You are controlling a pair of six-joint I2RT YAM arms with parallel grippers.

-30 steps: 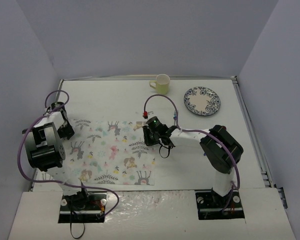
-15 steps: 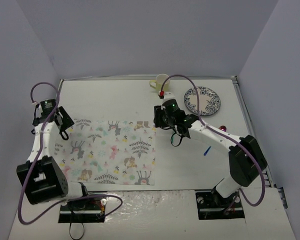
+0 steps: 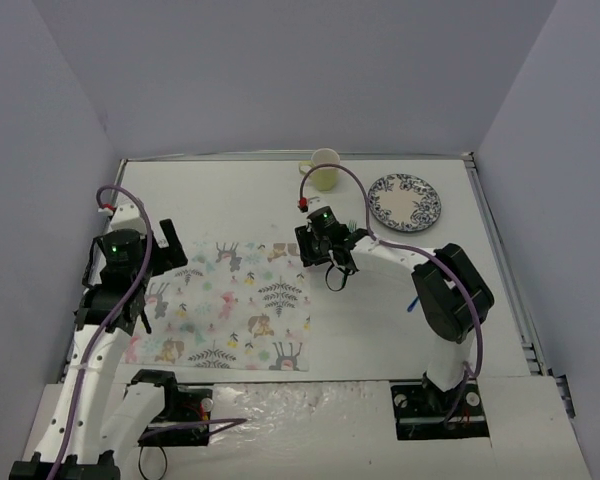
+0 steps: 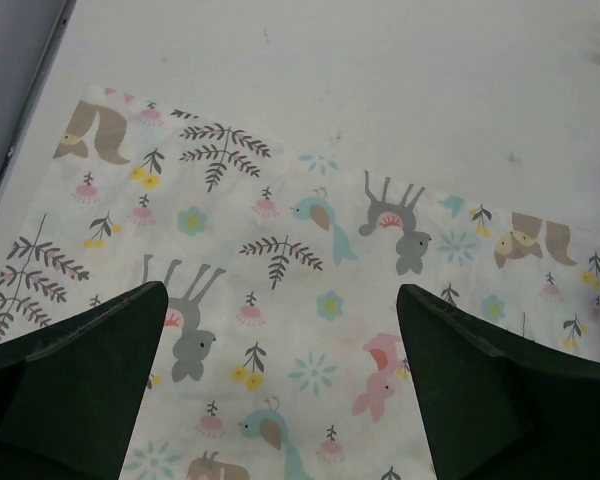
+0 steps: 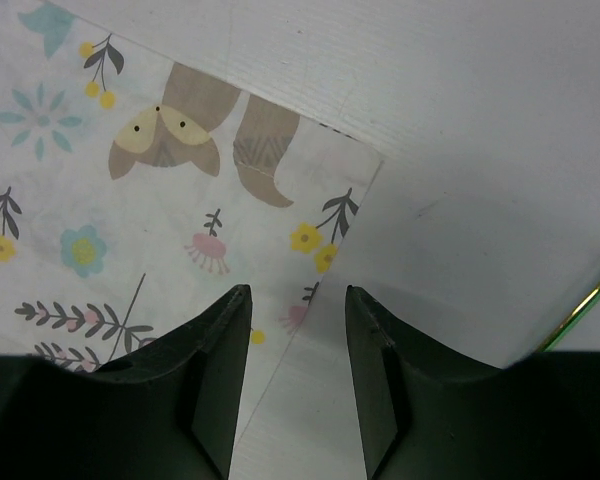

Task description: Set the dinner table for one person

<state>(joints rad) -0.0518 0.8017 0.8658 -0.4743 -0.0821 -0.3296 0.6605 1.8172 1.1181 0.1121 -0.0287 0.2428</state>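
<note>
White dinner table point(image 3: 230, 195) is filling the top view, carrying a floral placemat point(image 3: 235, 305) (left edge hidden under arm). Left gripper point(image 4: 280, 292) is hanging wide over it; right gripper point(image 5: 297, 292) is standing narrowly parted, empty, above its corner.

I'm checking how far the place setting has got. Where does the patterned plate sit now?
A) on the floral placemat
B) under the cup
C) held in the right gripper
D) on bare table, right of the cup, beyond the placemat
D: the plate rests on bare table near the far edge, right of the cup and apart from the placemat.
</note>
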